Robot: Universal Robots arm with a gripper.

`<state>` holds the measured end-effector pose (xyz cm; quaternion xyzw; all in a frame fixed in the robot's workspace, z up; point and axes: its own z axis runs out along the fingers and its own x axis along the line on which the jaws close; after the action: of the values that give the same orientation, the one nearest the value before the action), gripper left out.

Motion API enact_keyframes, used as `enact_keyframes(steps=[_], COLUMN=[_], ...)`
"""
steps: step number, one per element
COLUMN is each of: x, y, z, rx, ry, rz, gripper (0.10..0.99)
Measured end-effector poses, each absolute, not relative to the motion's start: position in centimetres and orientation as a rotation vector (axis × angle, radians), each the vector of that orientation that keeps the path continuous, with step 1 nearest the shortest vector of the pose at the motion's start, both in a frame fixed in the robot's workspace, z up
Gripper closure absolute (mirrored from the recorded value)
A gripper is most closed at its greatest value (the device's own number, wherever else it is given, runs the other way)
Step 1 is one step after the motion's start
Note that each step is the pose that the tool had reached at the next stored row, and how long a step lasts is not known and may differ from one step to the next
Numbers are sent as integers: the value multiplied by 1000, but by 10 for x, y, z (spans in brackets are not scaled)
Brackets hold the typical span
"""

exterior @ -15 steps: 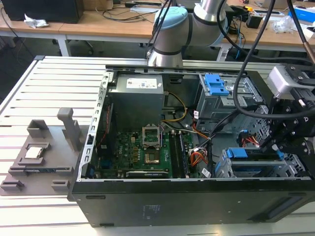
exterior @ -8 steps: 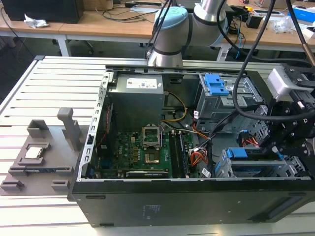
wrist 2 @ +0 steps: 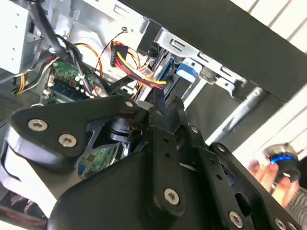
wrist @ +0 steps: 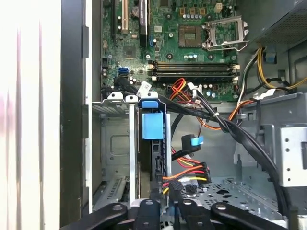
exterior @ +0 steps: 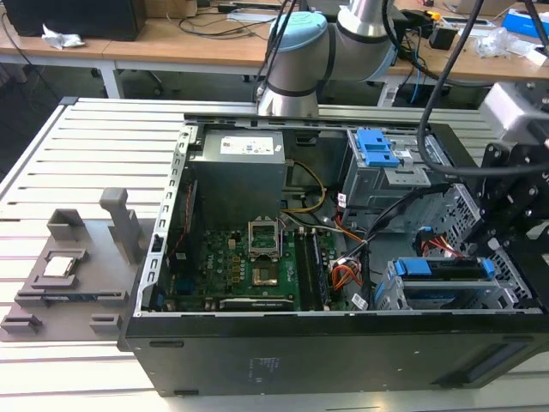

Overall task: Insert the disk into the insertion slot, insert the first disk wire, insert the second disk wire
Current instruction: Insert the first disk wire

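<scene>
Currently in hand: wire insertion is judged to be the step, since the flat grey metal disk in its bright blue plastic frame (exterior: 446,271) is already lodged in the silver perforated sheet-metal insertion slot (wrist: 111,143).
Gripper: the black gripper (wrist 2: 160,103) is poised near the disk's end, by a red, yellow and black wire bundle with a black plug (wrist: 188,181); whether it is clamped or parted cannot be told.
Next move's demand: the plug would have to be squared to the disk's end (a judgement only).
Edges: the slot's walls are set close on 2 sides; a thick black cable bundle (wrist: 230,132) is draped across.
Open room: little is left beside the disk; more is offered over the green motherboard (wrist: 192,43).
</scene>
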<state>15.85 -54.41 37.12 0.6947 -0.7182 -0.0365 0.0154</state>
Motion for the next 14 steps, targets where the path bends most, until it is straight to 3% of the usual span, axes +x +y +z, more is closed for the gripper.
enact_keyframes(steps=[1, 3, 14], x=[159, 158, 159], y=[-543, -541, -541], z=[377, 392, 401], rx=[2158, 2153, 2152], ry=[-2232, -2227, -2226], rz=[-107, -94, -91], gripper=[855, 980, 980])
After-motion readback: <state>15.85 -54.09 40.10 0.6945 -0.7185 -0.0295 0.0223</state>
